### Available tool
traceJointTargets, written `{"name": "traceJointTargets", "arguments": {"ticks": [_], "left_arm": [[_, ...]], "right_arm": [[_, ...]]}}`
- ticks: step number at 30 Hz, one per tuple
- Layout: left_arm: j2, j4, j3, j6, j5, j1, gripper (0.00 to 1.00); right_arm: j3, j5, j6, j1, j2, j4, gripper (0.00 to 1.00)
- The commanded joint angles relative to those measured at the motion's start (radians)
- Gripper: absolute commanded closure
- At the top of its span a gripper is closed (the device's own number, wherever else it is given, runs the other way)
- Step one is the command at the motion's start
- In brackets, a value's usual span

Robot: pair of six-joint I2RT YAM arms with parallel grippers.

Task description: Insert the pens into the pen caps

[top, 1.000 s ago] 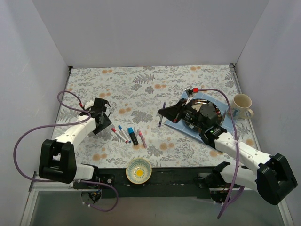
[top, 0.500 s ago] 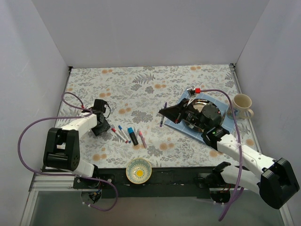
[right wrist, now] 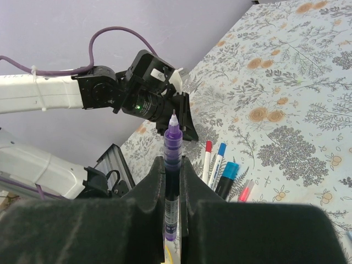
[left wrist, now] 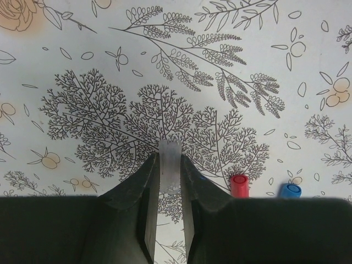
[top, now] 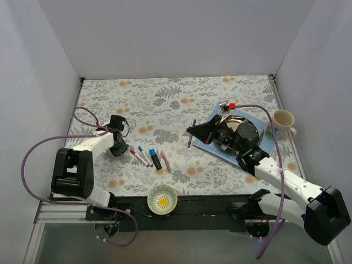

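Both your hands are clenched on a piece.
Your left hand [left wrist: 169,163] grasps a pale cap [left wrist: 170,149] low over the tabletop [left wrist: 231,49]; your right hand [right wrist: 172,164] grips the purple pen [right wrist: 173,140] mid-tabletop.

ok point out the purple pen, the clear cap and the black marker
purple pen [right wrist: 172,148], right wrist view, mid barrel
clear cap [left wrist: 170,165], left wrist view, its middle
black marker [top: 155,160], top view, its body

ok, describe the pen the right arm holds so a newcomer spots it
On the floral tablecloth, find the blue mat at the right; the right gripper reaches past its left edge. Shut in it is a thin, uncapped purple pen. It alone is purple and held, unlike the row of pens lying further left.
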Motion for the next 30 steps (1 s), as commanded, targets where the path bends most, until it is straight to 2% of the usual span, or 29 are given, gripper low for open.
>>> {"name": "traceJointTargets", "arguments": {"ticks": [1,8,16,23,25,30], "left_arm": [[-0.008,-0.008,-0.022,0.006,0.032,0.005,0.99],[-0.094,0.02,-0.027,-0.008,0.084,0.005,1.0],[-0.27,0.058,0.03,0.099,0.247,-0.013,1.0],[-0.384,0.188,0.079,0.123,0.469,-0.048,1.0],[-0.395,0.228,0.076,0.112,0.553,-0.073,1.0],[-0.437,0.344,0.077,0.093,0.653,-0.111,1.0]], "right_arm": [[-0.001,0.01,-0.029,0.002,0.014,0.012,0.99],[0.022,-0.005,-0.035,0.002,0.055,-0.01,0.99],[0.031,-0.164,-0.089,0.009,0.178,0.002,0.99],[0.068,-0.287,-0.063,0.083,0.327,0.127,0.99],[0.087,-0.33,-0.017,0.107,0.394,0.206,0.99],[0.112,-0.393,0.088,0.161,0.491,0.361,0.99]]}}
